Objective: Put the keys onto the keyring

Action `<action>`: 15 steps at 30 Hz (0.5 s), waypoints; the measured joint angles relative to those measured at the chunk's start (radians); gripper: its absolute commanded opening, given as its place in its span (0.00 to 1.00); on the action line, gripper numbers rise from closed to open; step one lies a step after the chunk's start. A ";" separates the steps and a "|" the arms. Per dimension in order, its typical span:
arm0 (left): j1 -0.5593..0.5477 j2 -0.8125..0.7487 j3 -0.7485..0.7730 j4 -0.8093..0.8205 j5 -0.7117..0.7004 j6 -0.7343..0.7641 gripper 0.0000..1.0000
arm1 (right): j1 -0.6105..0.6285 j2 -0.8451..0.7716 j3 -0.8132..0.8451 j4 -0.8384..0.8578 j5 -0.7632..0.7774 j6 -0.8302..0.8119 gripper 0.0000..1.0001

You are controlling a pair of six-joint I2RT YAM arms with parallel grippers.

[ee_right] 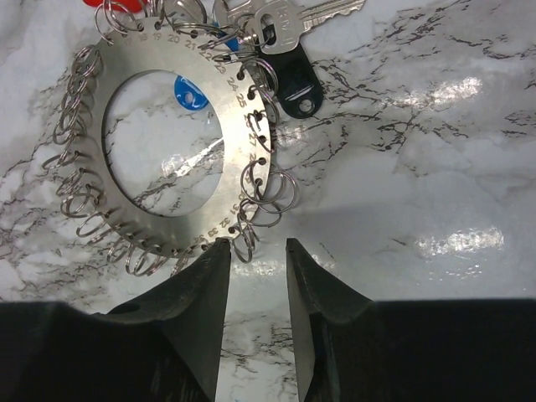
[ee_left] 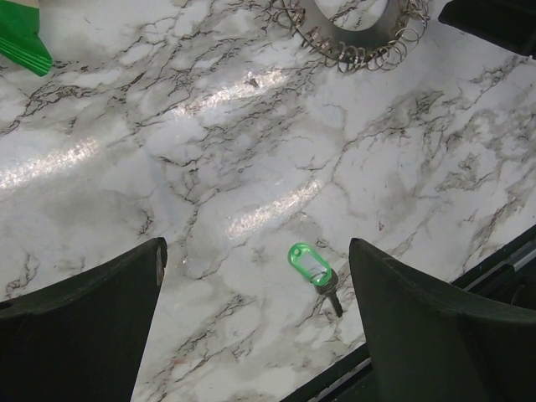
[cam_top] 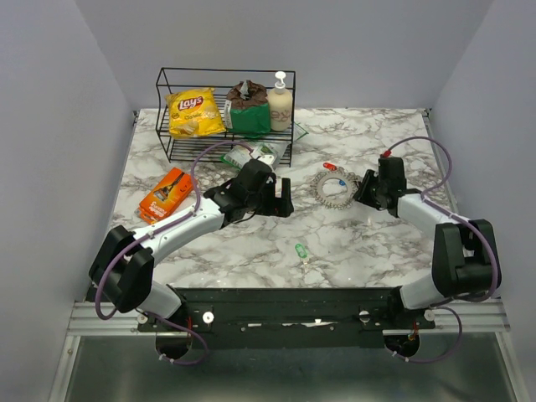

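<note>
- Top view: we see the keyring [cam_top: 335, 189], a flat metal disc fringed with little split rings, just right of centre on the marble table [cam_top: 377, 243]. The green key [cam_top: 300, 250] lies alone below it. The left gripper [cam_top: 281, 201] is left of the ring and the right gripper [cam_top: 366, 191] is at its right edge. A wire rack [cam_top: 226, 117] stands at the top.
- Left wrist: the fingers [ee_left: 84, 327] are spread wide and empty. The green key [ee_left: 311, 265] sits low between them, and the keyring [ee_left: 335, 38] peeks in at the top edge.
- Right wrist: the right gripper [ee_right: 256, 247] is barely parted, with a thin gap, at the keyring's [ee_right: 243, 109] lower rim. We can't tell if it's nipping a split ring. A blue key tag [ee_right: 191, 92] shows through the hole, with red [ee_right: 113, 7] and black [ee_right: 295, 84] tags along the top.
</note>
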 measured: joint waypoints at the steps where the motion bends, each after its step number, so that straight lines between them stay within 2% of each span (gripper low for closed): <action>1: 0.000 0.001 0.000 0.000 0.000 0.000 0.99 | 0.000 0.005 0.003 -0.002 -0.001 0.000 0.41; 15: 0.000 0.002 0.000 0.000 0.000 0.000 0.99 | -0.035 0.101 0.077 -0.001 -0.051 0.003 0.41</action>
